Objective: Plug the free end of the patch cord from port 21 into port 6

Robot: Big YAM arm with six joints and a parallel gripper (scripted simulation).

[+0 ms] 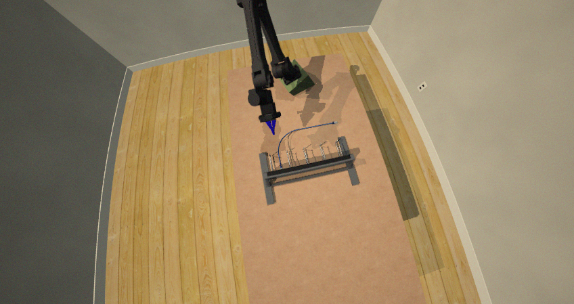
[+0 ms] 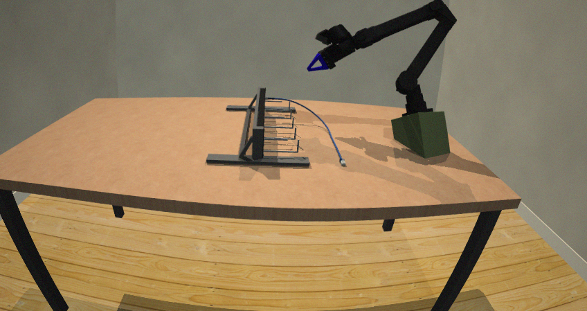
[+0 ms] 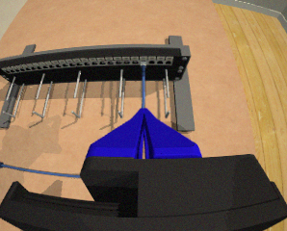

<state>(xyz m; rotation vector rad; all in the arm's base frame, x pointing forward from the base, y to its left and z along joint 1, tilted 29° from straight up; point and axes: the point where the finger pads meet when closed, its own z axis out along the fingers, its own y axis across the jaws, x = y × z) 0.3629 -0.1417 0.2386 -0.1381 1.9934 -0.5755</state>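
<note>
Exterior view: a tan table (image 2: 123, 143) on dark legs (image 2: 465, 262) is seen in a room with grey walls (image 2: 205, 32) and a pale plank floor (image 2: 247, 267).
Table surface: shadows of the arm are cast across the right part of the top, between the rack and the pedestal.
Room: in the top view a white skirting (image 1: 241, 43) is seen along the foot of the far wall, and a small white outlet (image 1: 422, 86) is set in the right wall.
Arm: the black arm (image 2: 423, 48) is mounted on a green pedestal (image 2: 432, 138) near the middle of the table's right end.
Gripper: the blue-fingered gripper (image 2: 309, 68) is held high in the air, well apart from the rack and the cord; its fingers are closed together and nothing is held between them.
Rack: the dark rack (image 2: 259, 138) is stood upright on its two flat feet near the middle of the table.
Patch cord: the blue cord (image 2: 317, 120) is seen plugged in near the far end of the panel and arched down to the table.
Free end: the pale plug (image 2: 342, 163) is laid on the table, to the right of the rack's near foot and just beside it.
Wrist view: the panel's row of ports (image 3: 86, 64) is seen beyond the closed fingertips, too small for any number to be read.
</note>
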